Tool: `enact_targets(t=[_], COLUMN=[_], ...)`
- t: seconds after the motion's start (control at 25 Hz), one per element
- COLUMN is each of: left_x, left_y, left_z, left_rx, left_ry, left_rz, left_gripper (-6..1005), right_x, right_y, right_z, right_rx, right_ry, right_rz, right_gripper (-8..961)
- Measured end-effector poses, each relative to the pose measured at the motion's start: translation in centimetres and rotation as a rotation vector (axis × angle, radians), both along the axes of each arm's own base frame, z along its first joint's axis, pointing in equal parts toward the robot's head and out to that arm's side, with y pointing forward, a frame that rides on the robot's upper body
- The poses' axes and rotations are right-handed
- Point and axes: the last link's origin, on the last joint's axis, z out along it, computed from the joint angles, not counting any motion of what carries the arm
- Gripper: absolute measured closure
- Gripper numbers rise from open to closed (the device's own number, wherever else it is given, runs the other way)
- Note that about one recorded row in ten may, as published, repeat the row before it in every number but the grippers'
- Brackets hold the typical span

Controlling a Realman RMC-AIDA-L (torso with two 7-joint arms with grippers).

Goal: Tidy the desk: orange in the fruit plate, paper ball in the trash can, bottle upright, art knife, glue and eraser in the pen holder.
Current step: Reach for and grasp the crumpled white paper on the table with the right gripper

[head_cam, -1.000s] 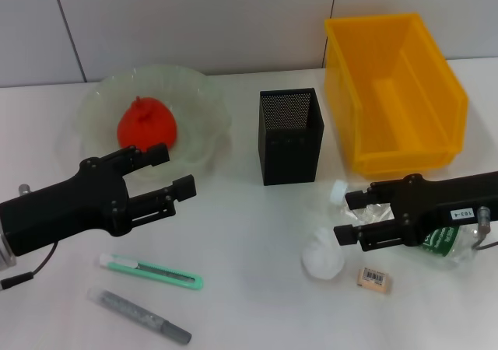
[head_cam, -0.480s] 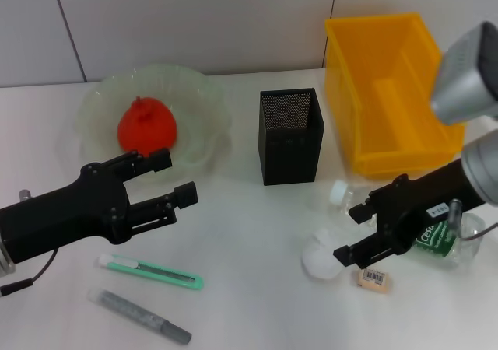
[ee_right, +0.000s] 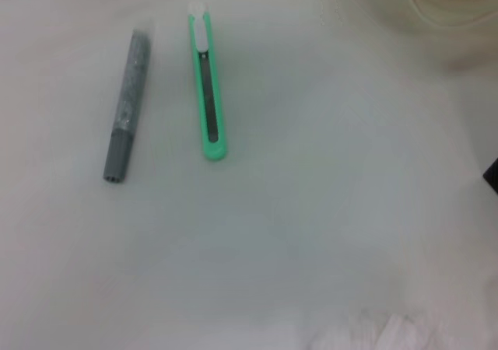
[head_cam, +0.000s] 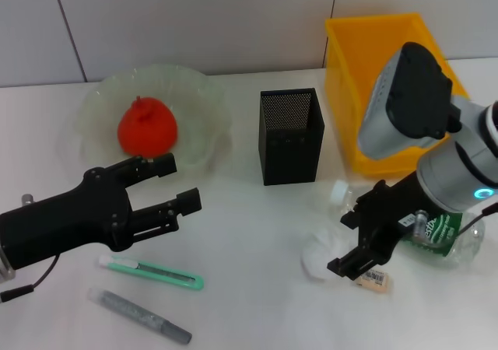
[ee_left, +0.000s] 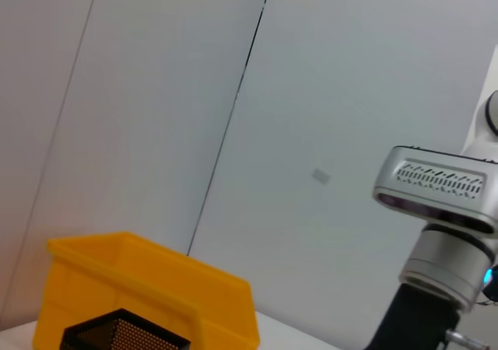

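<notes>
Paper-ball step: right pincer (head_cam: 352,241) open, empty, above paper ball (head_cam: 319,255); next descend, clamp. Left pincer (head_cam: 173,185) open, idle.

Left gripper (head_cam: 175,184) and right gripper (head_cam: 352,238) spread wide.

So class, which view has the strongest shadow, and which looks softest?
Head view: the pen holder casts a soft shadow toward the fruit plate. Right wrist view: art knife and glue are sharp, while the paper ball at the edge blurs.
</notes>
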Motion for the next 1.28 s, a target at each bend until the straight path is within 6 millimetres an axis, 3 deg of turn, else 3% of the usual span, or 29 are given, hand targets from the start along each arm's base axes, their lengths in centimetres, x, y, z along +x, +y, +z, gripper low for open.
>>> enact_targets(t=[0.4,1.28], left_x=[-0.1,0.0], left_y=[-0.3,-0.5], left_z=[0.2,0.1], left_rx=[-0.004,-0.012], left_ry=[-0.012,-0.018], left_rz=[0.0,-0.014], left_gripper=[214,215], right_x=[0.1,1.0], right_y=[0.2,1.4], right_z=[-1.9,-3.6], right_rx=[-0.014,0.011], right_ry=[-0.02,-0.047], right_rz=[0.028,0.001], right_gripper=[195,197])
